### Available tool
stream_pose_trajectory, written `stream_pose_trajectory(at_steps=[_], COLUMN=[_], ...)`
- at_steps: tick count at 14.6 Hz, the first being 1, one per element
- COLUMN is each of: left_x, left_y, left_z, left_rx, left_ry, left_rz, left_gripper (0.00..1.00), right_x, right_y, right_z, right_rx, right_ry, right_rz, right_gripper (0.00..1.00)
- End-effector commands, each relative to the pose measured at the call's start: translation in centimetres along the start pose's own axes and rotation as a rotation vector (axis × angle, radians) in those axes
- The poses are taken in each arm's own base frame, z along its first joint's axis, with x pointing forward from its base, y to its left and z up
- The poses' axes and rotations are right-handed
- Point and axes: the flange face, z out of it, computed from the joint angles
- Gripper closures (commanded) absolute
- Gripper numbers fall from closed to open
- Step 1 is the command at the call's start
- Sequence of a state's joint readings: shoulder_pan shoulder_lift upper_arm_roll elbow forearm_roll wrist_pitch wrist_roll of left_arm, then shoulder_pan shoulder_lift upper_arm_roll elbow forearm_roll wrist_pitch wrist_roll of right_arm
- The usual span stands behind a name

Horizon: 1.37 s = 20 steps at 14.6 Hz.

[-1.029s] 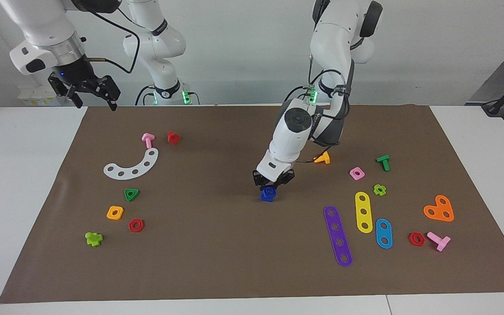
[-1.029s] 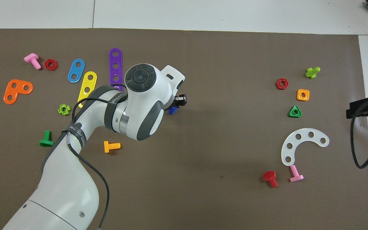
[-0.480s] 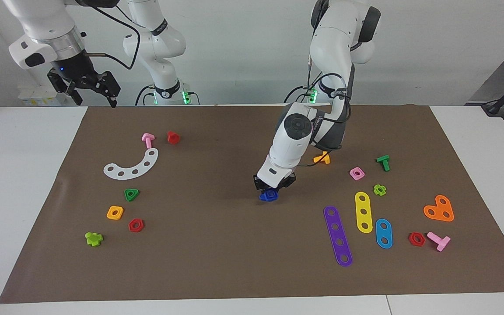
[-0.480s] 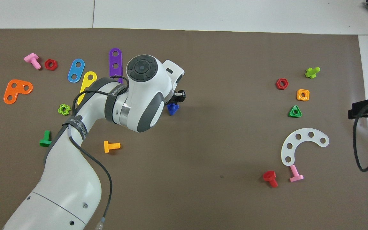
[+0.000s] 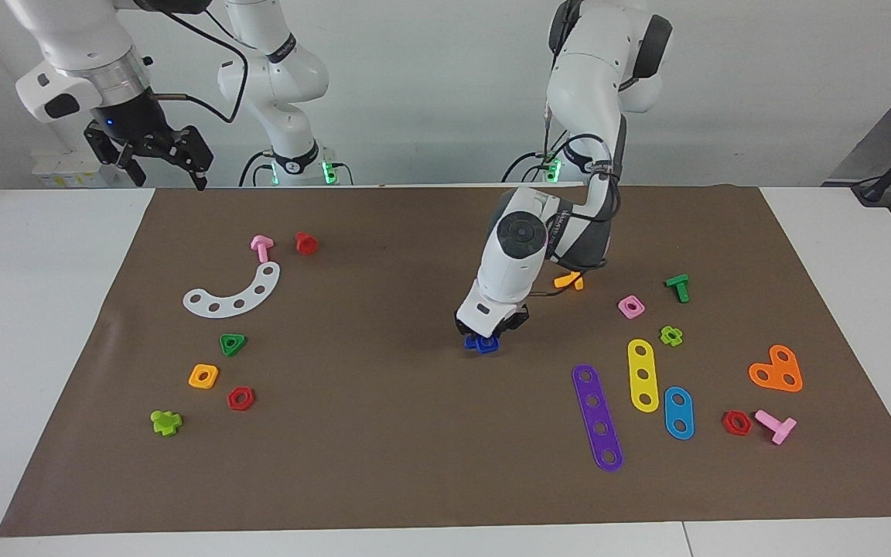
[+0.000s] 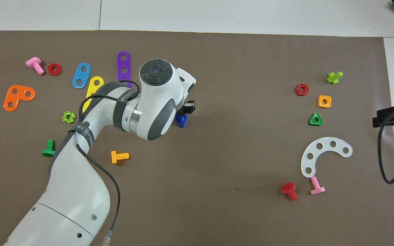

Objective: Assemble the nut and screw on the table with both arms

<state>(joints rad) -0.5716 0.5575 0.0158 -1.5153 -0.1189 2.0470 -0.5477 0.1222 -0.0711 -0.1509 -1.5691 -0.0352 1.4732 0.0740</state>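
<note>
Near the middle of the brown mat (image 5: pixel 384 433) on the table, my left gripper (image 5: pixel 488 333) points down, shut on the blue nut (image 5: pixel 476 340). The nut sits right on the dark-blue screw (image 5: pixel 487 347), which rests on the mat. From overhead only the screw's triangular head (image 6: pixel 182 120) shows under the left gripper (image 6: pixel 186 111); the arm's wrist hides the nut. I cannot tell how far the nut sits on the shaft. My right gripper (image 5: pixel 159 158) hangs open and empty, high over the mat's edge at the right arm's end; its black body (image 6: pixel 393 116) shows in the overhead view.
A purple strip (image 5: pixel 597 416), yellow strip (image 5: pixel 643 374), blue strip (image 5: pixel 678 412), pink nut (image 5: pixel 630 307) and orange screw (image 5: pixel 569 281) lie toward the left arm's end. A white arc (image 5: pixel 233 292), green triangular nut (image 5: pixel 233 343), orange nut (image 5: pixel 203 376) and red nut (image 5: pixel 240 398) lie toward the right arm's end.
The left gripper has come down with the nut, a little toward the left arm's end, and turned at the wrist. The right gripper rose slightly, then held still.
</note>
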Motion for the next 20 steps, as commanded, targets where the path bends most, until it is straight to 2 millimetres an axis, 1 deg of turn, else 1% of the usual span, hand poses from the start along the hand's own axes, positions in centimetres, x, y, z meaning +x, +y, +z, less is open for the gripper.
stream_pose_trajectory(at_steps=[1,2,3,4,8,10,13,16,19,20], left_x=[1.0,1.2,1.6,1.8,1.0,0.3,0.2,0.1,-0.1,-0.4], left_y=[0.2,0.2,0.5,0.8,0.8,1.4,1.7,1.8,1.7,1.8], left_z=[-1.0,-0.9,-1.7,-1.8,-1.8,-1.8,-1.7,-1.7,-1.4,-1.0], left_rx=[0.01,0.007,-0.002,-0.003,0.039,0.045,0.04,0.034,0.041,0.044], left_ry=[0.017,0.019,0.032,0.03,-0.033,-0.045,-0.046,-0.041,-0.049,-0.055], left_rz=[-0.014,-0.022,-0.035,-0.041,-0.039,-0.031,-0.07,-0.069,-0.07,-0.067], left_gripper=[0.84,0.84,0.84,0.84,0.84,0.86,0.86,0.86,0.86,0.86], right_x=[-0.4,-0.4,-0.5,-0.4,-0.4,-0.4,-0.4,-0.4,-0.4,-0.4], right_y=[0.0,0.1,0.1,0.0,0.0,0.0,0.1,0.1,0.0,0.0], right_z=[-0.2,-0.2,-0.3,-0.2,-0.2,-0.2,-0.2,-0.2,-0.2,-0.2], right_rx=[0.018,0.018,0.018,0.018,0.018,0.018,0.018,0.018,0.018,0.018], right_ry=[0.002,0.002,0.004,0.002,0.002,0.002,0.002,0.002,0.002,0.002], right_rz=[-0.022,-0.02,-0.022,-0.022,-0.022,-0.023,-0.02,-0.02,-0.022,-0.022], right_gripper=[0.0,0.0,0.0,0.0,0.0,0.0,0.0,0.0,0.0,0.0])
